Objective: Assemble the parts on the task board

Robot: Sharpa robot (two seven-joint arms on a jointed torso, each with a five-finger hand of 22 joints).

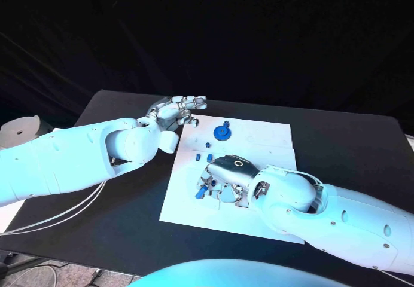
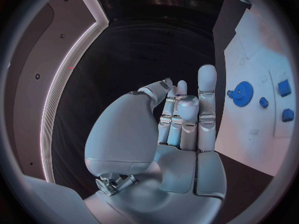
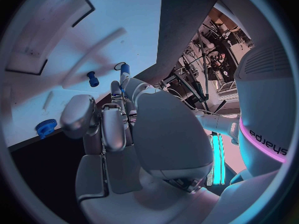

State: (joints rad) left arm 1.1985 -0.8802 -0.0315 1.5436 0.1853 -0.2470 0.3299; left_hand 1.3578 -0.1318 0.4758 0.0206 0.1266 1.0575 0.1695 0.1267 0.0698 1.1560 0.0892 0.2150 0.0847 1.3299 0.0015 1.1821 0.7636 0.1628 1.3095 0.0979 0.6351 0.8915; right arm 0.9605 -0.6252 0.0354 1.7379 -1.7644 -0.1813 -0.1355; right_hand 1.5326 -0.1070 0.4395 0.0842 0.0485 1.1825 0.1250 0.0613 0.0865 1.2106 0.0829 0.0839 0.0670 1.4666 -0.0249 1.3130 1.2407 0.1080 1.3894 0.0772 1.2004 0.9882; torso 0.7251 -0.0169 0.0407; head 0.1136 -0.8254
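Bearing blue parts (image 1: 222, 131): task board (image 1: 267, 134).

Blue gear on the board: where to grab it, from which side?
Judging by its pose, the blue gear lies flat on the task board, so pinch its toothed rim from above. The left robot hand, beside it and holding nothing, looks nearest.

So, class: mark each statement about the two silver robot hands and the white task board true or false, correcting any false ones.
1. The left hand holds a blue part. False: it holds nothing.
2. The right hand is over the white task board. True.
3. The round blue gear lies on the black table. False: it lies on the board.
4. The left hand is at the board's far corner. True.
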